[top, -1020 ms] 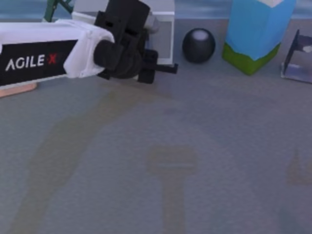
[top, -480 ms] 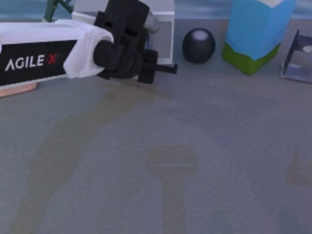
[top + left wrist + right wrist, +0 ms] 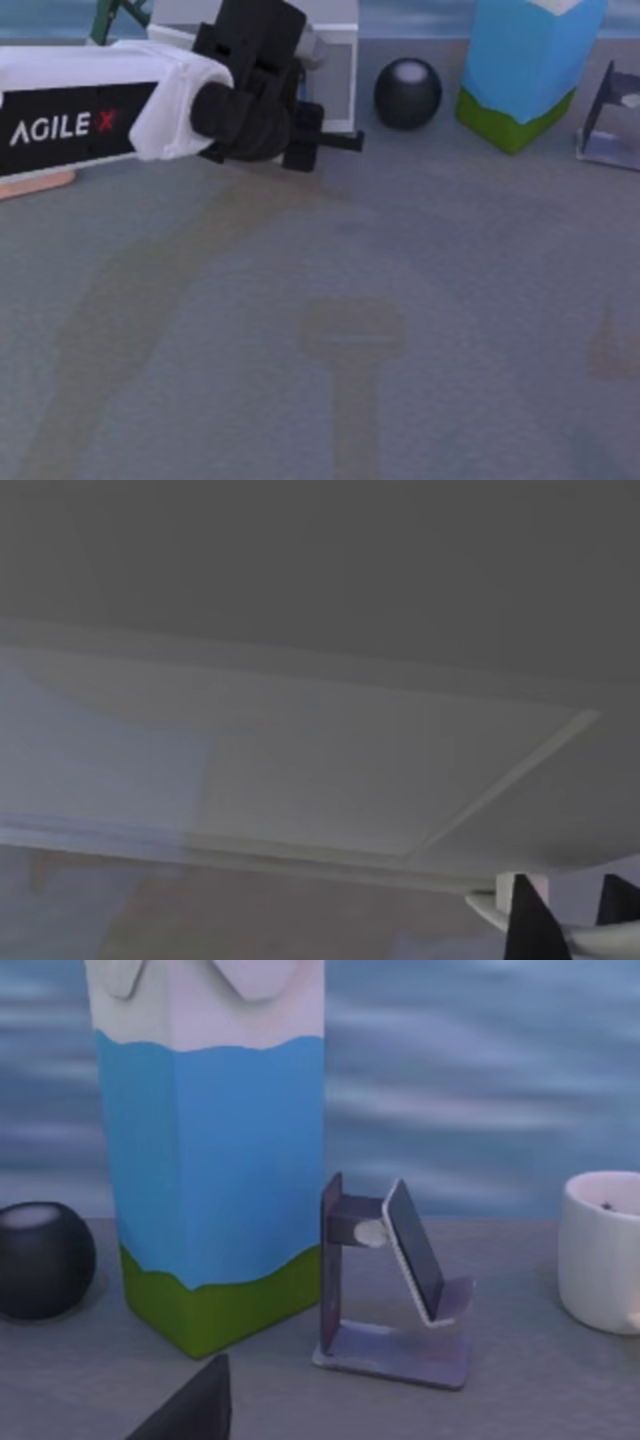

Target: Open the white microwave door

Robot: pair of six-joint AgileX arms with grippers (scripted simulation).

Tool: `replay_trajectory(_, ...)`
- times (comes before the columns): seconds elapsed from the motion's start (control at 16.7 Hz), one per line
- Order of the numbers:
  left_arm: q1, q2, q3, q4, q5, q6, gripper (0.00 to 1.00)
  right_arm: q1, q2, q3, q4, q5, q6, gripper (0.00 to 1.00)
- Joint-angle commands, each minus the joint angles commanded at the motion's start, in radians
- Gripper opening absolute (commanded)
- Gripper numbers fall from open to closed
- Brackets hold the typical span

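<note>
One legible marking: "AGILE X", white letters with a red X, on the black panel of the left arm (image 3: 90, 115). Nothing else carries readable text.

Left arm's hand (image 3: 335, 140) at white microwave (image 3: 335, 60) front edge, black ball (image 3: 407, 92), blue-and-green carton (image 3: 528, 70) beside.

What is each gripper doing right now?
Left gripper: at the boxy white microwave; grip cannot be told.
Right gripper: hardly in view; cannot be told.
</note>
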Motion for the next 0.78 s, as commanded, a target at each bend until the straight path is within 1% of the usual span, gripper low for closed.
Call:
replay_trajectory(0.3, 0.0, 0.0, 0.0, 0.0, 0.0, 0.0, 0.0, 0.0, 0.0, 0.0, 0.0, 0.0, 0.0, 1.0)
replay_trajectory(0.42, -0.007, 0.001, 0.001, 0.0, 0.01, -0.003, 0.0, 0.0, 0.0, 0.0, 0.0, 0.0, 0.0, 1.0)
replay_trajectory(0.78, 0.017, -0.037, -0.048, 0.023, 0.049, 0.057, 0.0, 0.0, 0.0, 0.0, 0.0, 0.0, 0.0, 1.0)
